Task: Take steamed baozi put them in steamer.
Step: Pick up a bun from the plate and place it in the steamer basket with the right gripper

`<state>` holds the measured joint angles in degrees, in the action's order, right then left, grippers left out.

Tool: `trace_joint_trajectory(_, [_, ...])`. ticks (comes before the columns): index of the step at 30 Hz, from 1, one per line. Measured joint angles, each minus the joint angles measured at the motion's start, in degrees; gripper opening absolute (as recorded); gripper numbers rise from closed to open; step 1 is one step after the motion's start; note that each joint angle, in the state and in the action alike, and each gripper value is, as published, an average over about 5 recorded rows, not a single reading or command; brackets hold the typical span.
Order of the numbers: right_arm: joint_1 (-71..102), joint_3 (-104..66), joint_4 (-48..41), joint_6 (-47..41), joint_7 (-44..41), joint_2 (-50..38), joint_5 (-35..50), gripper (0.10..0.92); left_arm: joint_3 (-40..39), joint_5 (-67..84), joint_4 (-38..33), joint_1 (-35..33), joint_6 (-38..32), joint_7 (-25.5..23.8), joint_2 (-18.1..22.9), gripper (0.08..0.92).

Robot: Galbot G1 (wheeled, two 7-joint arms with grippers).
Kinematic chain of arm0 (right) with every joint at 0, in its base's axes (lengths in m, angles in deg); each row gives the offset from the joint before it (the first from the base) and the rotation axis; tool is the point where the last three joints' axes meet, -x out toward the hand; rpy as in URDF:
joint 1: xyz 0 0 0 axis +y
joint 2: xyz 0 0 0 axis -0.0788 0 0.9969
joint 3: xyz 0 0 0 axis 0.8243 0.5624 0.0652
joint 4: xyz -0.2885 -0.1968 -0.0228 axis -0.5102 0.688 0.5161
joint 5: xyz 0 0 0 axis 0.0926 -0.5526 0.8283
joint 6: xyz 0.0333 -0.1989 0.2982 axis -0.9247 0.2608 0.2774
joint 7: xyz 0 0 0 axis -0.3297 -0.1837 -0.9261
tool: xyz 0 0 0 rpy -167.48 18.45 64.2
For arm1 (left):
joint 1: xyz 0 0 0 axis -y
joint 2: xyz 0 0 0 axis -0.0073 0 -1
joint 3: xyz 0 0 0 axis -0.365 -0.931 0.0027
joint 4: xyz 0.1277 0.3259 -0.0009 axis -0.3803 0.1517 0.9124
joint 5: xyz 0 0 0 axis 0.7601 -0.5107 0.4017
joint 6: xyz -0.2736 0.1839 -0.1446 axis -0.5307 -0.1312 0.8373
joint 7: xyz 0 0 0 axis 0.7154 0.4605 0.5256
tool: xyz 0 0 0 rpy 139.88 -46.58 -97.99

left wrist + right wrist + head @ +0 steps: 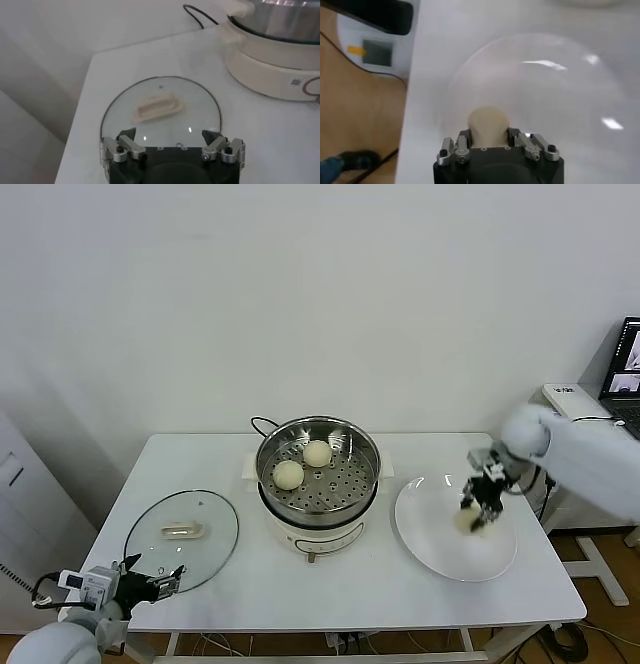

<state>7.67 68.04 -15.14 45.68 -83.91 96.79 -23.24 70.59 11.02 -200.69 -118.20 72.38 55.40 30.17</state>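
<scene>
right gripper is raised over the white plate, fingers clamped together on a bun. right wrist view confirms it: the bun sits squeezed between the fingertips, with the plate under it. it looks like no other bun is on the plate.

two buns are already in the steamer: one toward 9 o'clock on the perforated floor, one toward 12 o'clock.

key relation: the steamer lies at about 9 to 10 o'clock from the right gripper in the head view, next to the plate, their rims just beside each other. the steamer wall stands higher than the plate, so my read is the bun has to go up first, then across, then down past the rim. the bun is round, no long axis to mind. free floor inside is the 3 to 6 o'clock half, which is also the side nearest this arm, so the drop is short and clear of the two buns there.

room: the plate sits near the table's right edge, with a laptop off at 2 o'clock, well apart.

left gripper is parked at the table's front left corner, fingers wide apart, holding nothing, hovering at the near edge of the glass lid. right arm is clearly the nearer one.
</scene>
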Motion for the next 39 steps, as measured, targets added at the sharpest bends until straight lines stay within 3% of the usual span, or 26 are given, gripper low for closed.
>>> trace_joint_trajectory(20, [-8.39,-3.68,-5.13,21.80,-1.59,19.77,4.09,0.450,-0.66,0.35,-0.11,0.21,-0.43,0.00,-1.04,0.823])
trace_joint_trajectory(39, [-4.57,-4.32,0.96,41.51,-1.40,28.33,-7.28,0.454,-0.47,0.39,-0.36,-0.63,-1.33,-0.12,-1.24,0.823])
